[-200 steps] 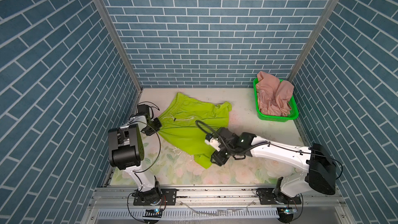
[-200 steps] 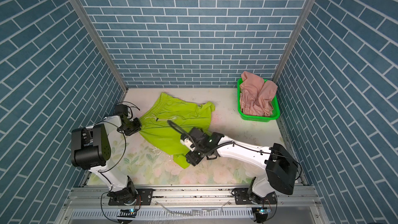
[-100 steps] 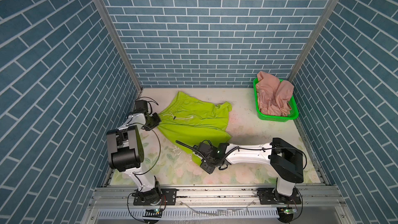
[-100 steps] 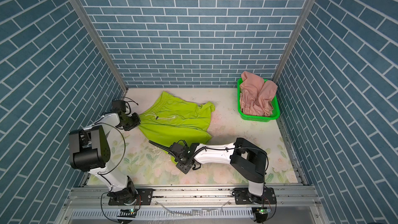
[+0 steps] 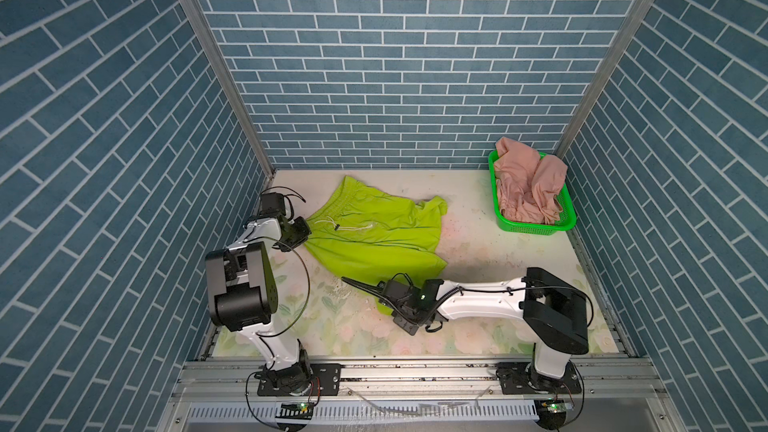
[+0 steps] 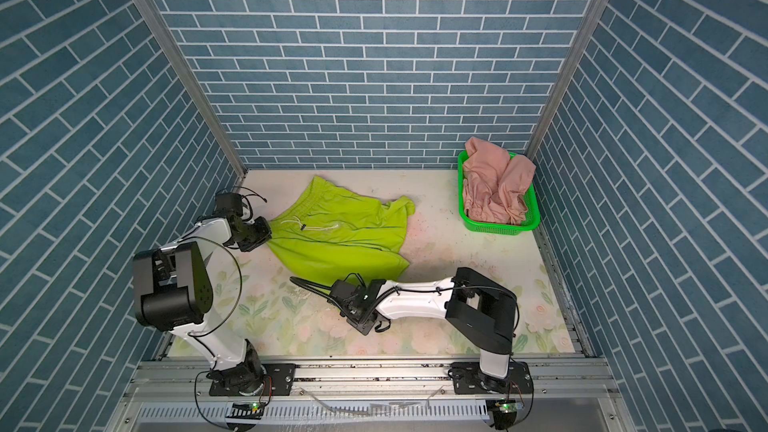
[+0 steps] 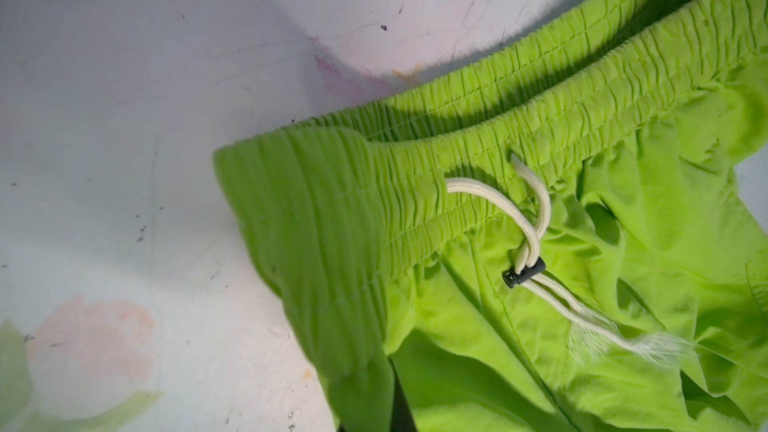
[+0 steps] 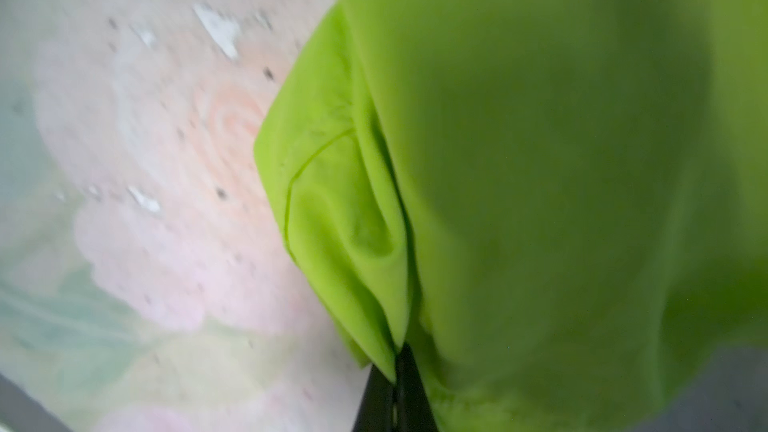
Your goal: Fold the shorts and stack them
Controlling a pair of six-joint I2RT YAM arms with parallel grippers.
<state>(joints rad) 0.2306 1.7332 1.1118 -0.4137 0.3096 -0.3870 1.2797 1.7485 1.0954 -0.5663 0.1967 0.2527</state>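
Observation:
The lime-green shorts (image 5: 374, 234) (image 6: 336, 238) lie spread on the floral table, with the waistband to the left and the cream drawstring (image 7: 536, 209) on top. My left gripper (image 5: 305, 234) (image 6: 268, 238) is shut on the waistband's near-left corner; in the left wrist view the fabric (image 7: 540, 160) runs into the closed jaws (image 7: 399, 413). My right gripper (image 5: 386, 306) is low over the table and shut on the near leg's hem. The right wrist view shows that fold (image 8: 340, 222) pinched between the dark fingertips (image 8: 395, 392). The dusty-pink shorts (image 5: 528, 184) (image 6: 494, 184) are bunched in the basket.
The bright green perforated basket (image 5: 536, 228) (image 6: 498, 229) stands at the back right corner against the brick wall. The right arm (image 5: 478, 305) lies stretched low across the near table. Brick-pattern walls close in three sides, and a metal rail (image 5: 415, 371) runs along the front.
My right gripper came down onto the green shorts and closed on the near leg's hem. The right arm folded down low. The left gripper kept its hold on the waistband.

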